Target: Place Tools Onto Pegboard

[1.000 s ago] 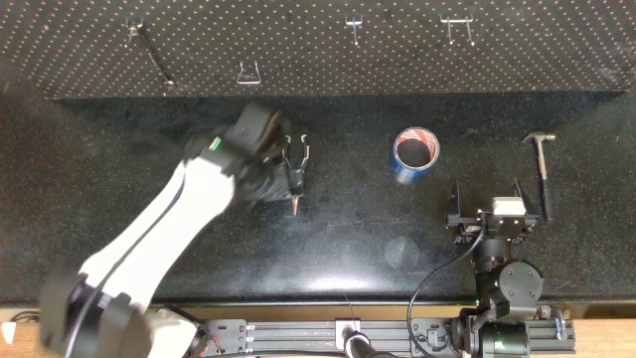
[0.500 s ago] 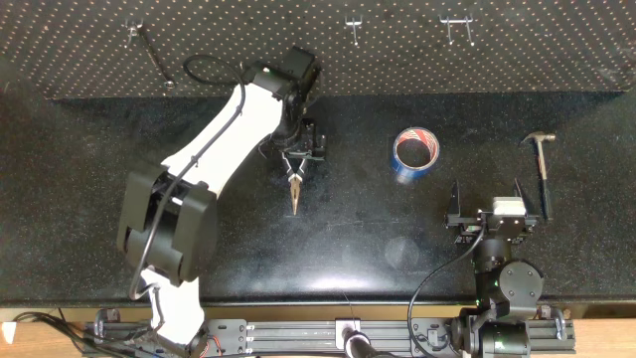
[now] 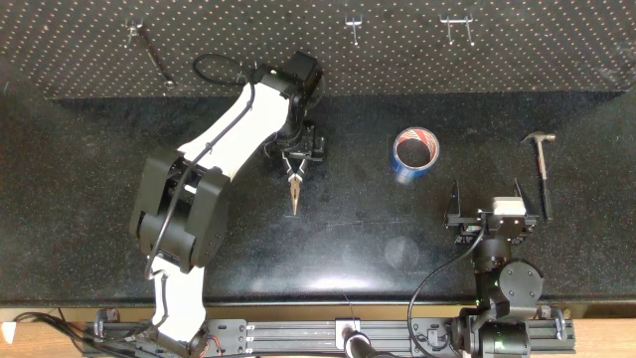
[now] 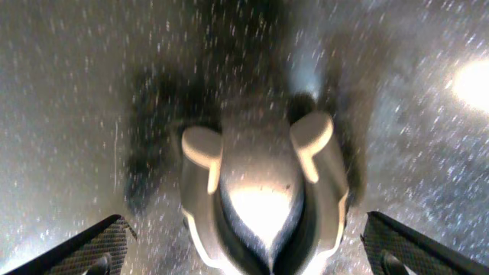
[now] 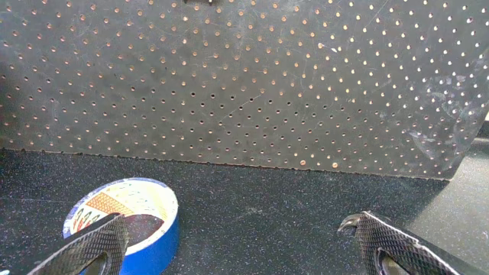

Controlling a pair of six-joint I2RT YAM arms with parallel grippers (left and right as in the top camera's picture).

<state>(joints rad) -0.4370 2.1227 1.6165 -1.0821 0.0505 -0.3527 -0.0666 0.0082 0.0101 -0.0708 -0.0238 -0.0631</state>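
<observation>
Pliers [image 4: 200, 183] between spread left fingers [image 4: 95, 248], tape roll [image 3: 415, 151] well apart

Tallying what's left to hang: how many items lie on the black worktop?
3: pliers left of centre, tape roll in the middle, hammer at right. The left arm may hide more.

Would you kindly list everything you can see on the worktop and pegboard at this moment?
pliers: one, pale handles, on the worktop left of centre
tape roll: one, blue, worktop right of centre
hammer: one, dark, worktop's right end
wrench: one, dark, hanging at the pegboard's upper left
hooks: two bare, metal, pegboard's upper right
pegboard: one, black, behind the worktop
left gripper: fingers open over the pliers' handles
right gripper: fingers open, near its base
</observation>
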